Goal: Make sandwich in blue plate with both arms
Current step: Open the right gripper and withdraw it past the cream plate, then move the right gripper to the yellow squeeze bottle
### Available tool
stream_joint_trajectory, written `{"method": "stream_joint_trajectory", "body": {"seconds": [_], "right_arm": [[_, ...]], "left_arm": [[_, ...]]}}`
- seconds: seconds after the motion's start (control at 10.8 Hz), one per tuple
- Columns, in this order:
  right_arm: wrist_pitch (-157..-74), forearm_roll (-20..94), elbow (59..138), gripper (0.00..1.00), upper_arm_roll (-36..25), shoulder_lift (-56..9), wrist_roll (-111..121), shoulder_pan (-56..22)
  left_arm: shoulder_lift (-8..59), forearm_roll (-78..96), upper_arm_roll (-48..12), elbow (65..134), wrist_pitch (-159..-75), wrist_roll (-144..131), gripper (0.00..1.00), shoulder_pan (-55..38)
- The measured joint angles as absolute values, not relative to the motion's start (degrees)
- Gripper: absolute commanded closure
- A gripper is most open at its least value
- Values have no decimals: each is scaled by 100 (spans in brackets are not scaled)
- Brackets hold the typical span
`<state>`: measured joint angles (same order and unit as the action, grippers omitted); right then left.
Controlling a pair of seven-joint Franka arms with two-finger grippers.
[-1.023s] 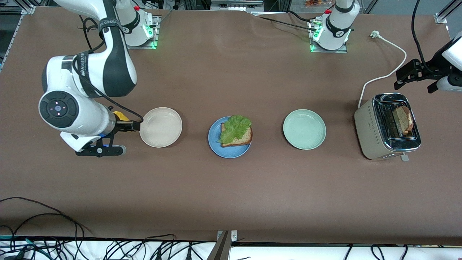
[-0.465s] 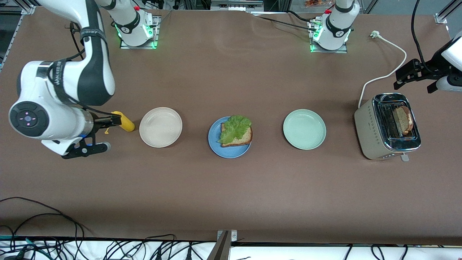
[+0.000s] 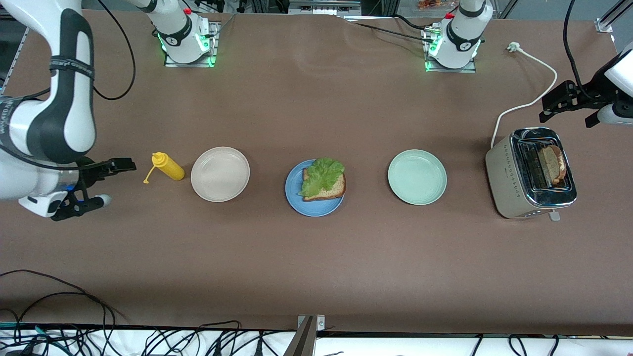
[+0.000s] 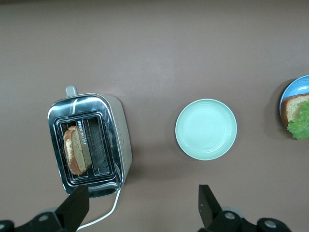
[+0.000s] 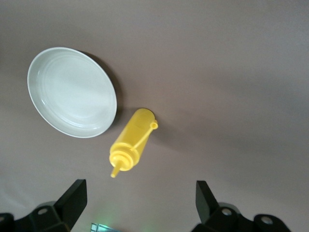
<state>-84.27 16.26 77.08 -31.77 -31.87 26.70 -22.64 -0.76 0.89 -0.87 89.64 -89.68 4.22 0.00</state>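
Note:
The blue plate [image 3: 296, 199] sits mid-table with one brown bread slice [image 3: 333, 189] and a green lettuce leaf [image 3: 322, 174] on it; it also shows in the left wrist view [image 4: 294, 89]. A second bread slice [image 3: 552, 163] stands in a toaster slot [image 4: 76, 151]. My left gripper [image 3: 546, 111] is open and empty, up over the table beside the toaster [image 3: 509, 173], as the left wrist view [image 4: 142, 208] shows. My right gripper [image 3: 113, 182] is open and empty at the right arm's end of the table, apart from the yellow bottle [image 5: 131, 142].
A yellow squeeze bottle [image 3: 168, 167] lies beside the beige-white plate [image 3: 220, 174], which is empty. An empty pale green plate [image 3: 417, 177] sits between the blue plate and the toaster. The toaster's white cord [image 3: 529, 101] runs toward the left arm's base.
My right arm has swung away from the beige-white plate toward its end of the table, uncovering the yellow bottle. The left arm has not moved.

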Motion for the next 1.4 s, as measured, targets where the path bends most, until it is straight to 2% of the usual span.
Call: {"method": "stream_joint_trajectory", "body": {"seconds": [0.37,0.74,1.12,1.4], "right_arm": [[-8415,1707,7933,0,-3175,-3063,2920,-2176],[-8771,1707,8958,0,-3174,-2310,3022,-2193],[-8842,1710,9121,0,-3152,-1975,3491,-2223],[-8917,1709,9525,0,-2837,-1665,3670,-2006]], "left_arm": [[-75,89,-85,8964,-8968,422,0,1],[-75,89,-84,8961,-8968,422,0,1],[-74,89,-72,8961,-8968,422,0,4],[-74,89,-71,8961,-8968,422,0,4]]}}
